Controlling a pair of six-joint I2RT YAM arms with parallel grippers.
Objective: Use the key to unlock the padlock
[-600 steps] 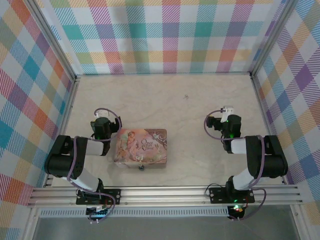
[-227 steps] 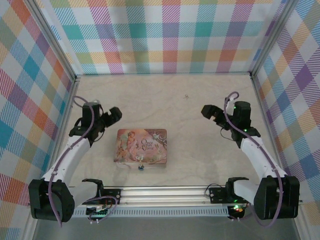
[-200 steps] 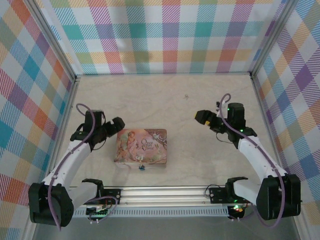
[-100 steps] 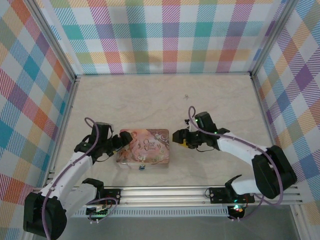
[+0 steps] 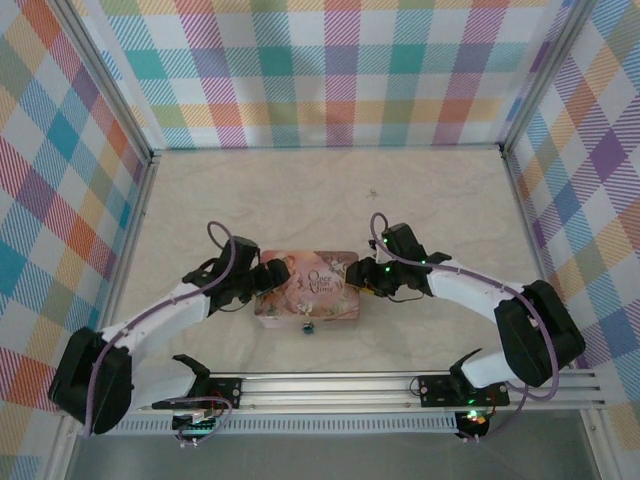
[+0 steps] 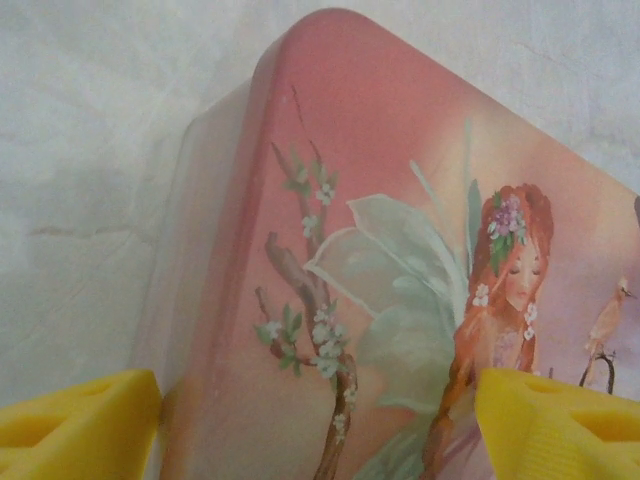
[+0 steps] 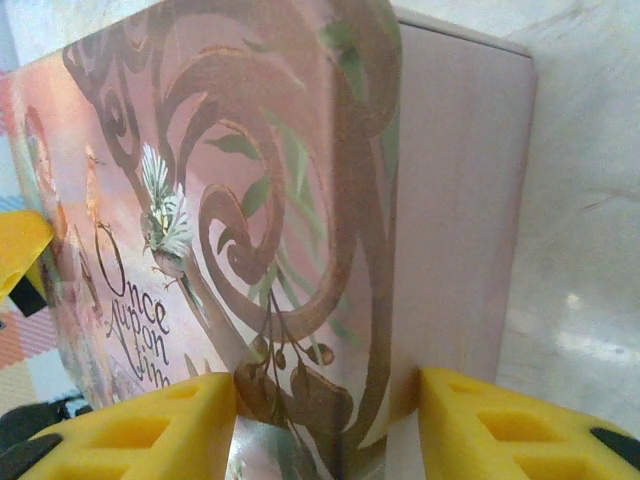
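Left gripper (image 5: 263, 284) and right gripper (image 5: 360, 284), the left closing, the right gripping, straddle the pink tin (image 5: 310, 292) (padlock (image 5: 307, 327) at its near side)

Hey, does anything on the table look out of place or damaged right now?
Nothing looks spilled or broken. The pink tin lies flat with the padlock at its near edge. One oddity: the left gripper and right gripper straddle the tin's ends, the left closing, the right gripping, away from the padlock.
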